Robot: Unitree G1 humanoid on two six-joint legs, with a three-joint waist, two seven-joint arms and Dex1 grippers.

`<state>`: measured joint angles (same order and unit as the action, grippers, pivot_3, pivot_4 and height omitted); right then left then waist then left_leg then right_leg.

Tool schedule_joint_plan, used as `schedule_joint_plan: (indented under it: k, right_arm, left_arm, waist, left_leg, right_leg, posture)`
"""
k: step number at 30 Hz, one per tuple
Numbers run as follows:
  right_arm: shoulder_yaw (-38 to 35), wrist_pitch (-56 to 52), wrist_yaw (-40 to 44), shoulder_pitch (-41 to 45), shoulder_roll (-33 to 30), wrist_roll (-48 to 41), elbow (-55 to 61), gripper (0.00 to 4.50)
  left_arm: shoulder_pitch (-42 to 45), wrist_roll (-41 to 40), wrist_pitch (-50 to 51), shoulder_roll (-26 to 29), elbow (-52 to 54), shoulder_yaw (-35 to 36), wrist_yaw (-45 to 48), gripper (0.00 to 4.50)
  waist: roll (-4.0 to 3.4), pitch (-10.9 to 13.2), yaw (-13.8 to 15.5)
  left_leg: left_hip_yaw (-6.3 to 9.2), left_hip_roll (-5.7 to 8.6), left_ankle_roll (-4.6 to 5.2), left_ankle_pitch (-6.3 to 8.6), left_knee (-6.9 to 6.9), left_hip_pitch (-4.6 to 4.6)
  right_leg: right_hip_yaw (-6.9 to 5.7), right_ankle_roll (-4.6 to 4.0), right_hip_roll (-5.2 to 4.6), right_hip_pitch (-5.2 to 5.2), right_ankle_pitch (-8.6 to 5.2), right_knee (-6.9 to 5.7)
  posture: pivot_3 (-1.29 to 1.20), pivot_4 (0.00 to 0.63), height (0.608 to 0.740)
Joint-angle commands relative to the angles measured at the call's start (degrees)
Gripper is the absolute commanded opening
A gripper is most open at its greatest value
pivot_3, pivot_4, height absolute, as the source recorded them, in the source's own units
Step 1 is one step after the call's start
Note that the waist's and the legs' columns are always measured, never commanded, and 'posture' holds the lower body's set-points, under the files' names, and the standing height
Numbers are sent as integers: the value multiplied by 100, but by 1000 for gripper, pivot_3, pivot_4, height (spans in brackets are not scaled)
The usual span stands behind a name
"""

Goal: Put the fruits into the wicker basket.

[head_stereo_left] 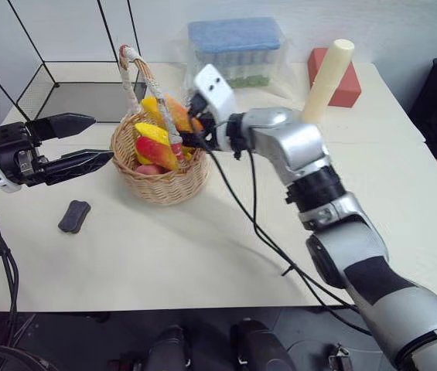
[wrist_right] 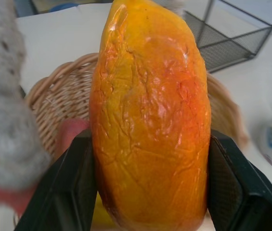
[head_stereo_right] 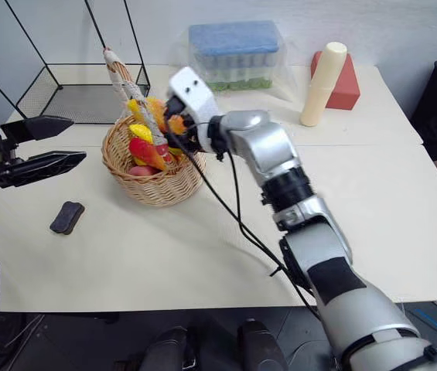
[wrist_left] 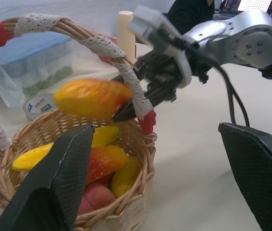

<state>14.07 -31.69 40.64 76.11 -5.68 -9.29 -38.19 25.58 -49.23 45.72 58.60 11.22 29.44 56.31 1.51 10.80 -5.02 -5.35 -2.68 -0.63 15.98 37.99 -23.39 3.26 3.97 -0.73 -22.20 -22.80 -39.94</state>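
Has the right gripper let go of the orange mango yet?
No: in the right wrist view both fingers press the sides of the orange mango, held over the wicker basket.

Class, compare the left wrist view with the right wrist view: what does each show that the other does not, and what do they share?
Left wrist view alone: the right arm reaching in, the basket's corded handle as a whole arch, the fruits lying inside, the cream cylinder and the left gripper with open jaws.

Right wrist view alone: the wrinkled skin of the orange mango close up, pressed between both jaws of the right gripper, and the wire mesh bin.

Both: that mango held over the wicker basket, and the pale table.
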Motion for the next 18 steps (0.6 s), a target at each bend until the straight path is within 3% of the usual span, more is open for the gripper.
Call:
schedule_joint_plan:
  k: [1,4,5,11,18]
  right_arm:
    - [-197,792,18,514,170,182,-964,3351]
    - [-383,1011,135,671,127,146,-1117,4366]
    - [-438,1019,197,680,84,108,-1055,4443]
    - [-841,90,573,131,-572,-307,637,4443]
    - [-977,-1539,543,-1344,-967,-1057,3397,4443]
  left_arm:
    - [-94,-211,1,-40,388,290,-174,4316]
    - [-144,-300,15,-81,487,318,-279,4316]
    - [-157,-314,14,-89,501,320,-295,4316]
    - [-25,-320,-56,-93,352,135,-263,4316]
    - [288,-159,-228,-25,2,-186,-42,4316]
  waist:
    - [1,0,-20]
    - [1,0,-43]
    - [1,0,-63]
    - [2,-1,-109]
    - [3,-2,-134]
  left_leg:
    - [-2,1,2,1,0,0]
    - [-3,1,1,1,-1,-4]
    - [-4,0,1,1,-1,-6]
    - [-1,-2,0,1,-3,-17]
    - [0,-6,-1,1,-4,-18]
  right_leg:
    - [0,0,-2,-1,0,0]
    - [-1,0,-2,-8,0,-5]
    - [-2,0,-2,-11,0,-6]
    - [-4,0,0,-17,0,-12]
    - [-4,0,3,-16,0,-9]
  posture:
    - [0,150,740]
    - [0,150,740]
    - [0,150,740]
    - [0,150,740]
    - [0,150,740]
